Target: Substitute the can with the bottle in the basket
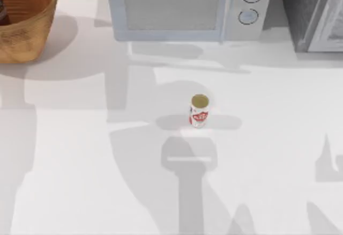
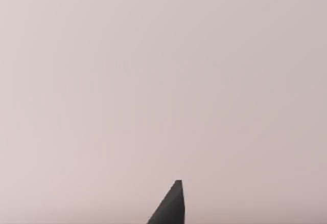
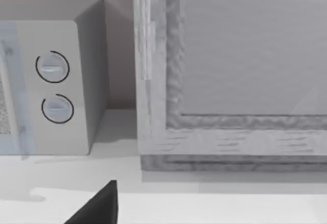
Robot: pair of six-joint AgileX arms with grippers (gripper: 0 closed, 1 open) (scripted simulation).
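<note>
A microwave (image 1: 185, 7) and a grey cabinet (image 1: 313, 12) lined the back of the counter (image 1: 80, 165), with the basket (image 1: 24, 23) at its far left corner. The can (image 1: 199, 110) stood upright mid-counter, well apart from the basket. A dark fingertip (image 3: 97, 206) of the right end effector pointed toward microwave and cabinet; whether either end effector was wide or narrow, I couldn't tell.

A dark, matte, wedge-shaped left fingertip (image 2: 170, 206) is showing, and a similar, perhaps black, right fingertip (image 3: 99, 207).
</note>
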